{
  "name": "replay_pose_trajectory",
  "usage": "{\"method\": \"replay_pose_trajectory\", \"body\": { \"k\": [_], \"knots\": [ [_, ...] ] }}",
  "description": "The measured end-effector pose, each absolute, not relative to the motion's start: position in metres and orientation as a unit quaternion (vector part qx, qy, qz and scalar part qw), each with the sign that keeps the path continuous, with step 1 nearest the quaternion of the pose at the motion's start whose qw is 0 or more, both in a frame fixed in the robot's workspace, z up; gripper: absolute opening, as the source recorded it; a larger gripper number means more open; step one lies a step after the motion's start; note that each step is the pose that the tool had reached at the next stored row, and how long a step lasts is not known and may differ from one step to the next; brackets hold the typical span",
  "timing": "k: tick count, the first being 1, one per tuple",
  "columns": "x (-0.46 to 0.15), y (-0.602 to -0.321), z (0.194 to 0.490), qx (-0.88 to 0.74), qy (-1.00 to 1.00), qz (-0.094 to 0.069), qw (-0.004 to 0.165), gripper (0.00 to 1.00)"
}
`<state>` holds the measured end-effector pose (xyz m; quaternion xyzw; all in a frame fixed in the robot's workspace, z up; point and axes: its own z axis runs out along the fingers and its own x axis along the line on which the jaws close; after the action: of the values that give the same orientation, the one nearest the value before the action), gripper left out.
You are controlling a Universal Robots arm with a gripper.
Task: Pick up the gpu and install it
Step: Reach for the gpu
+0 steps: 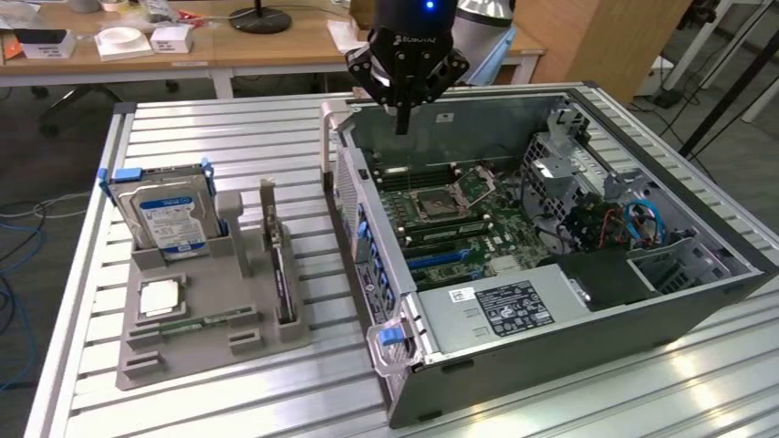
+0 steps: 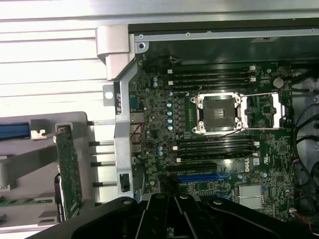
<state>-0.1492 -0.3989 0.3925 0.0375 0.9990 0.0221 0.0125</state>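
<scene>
Gpu (image 1: 284,283) (image 2: 69,169) on edge (upright) in tray (image 1: 207,351)

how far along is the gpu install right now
Done: nothing beyond the case lying open with its motherboard exposed. In hand: the gripper is shut and empty, above the open case, away from the gpu. Left: the gpu stands on edge in the grey holder beside the hard drive, so pickup and install are both not yet done.

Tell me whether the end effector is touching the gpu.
Apart. The exterior view shows the end effector over the case, well clear of the gpu standing in the holder.
</scene>
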Motion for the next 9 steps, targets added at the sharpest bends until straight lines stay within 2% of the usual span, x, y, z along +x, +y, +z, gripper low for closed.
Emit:
{"method": "replay_pose_trajectory", "body": {
  "k": [9],
  "knots": [
    [-0.155, -0.3988, 0.3924, 0.038, 0.999, 0.022, 0.013, 0.11]
  ]
}}
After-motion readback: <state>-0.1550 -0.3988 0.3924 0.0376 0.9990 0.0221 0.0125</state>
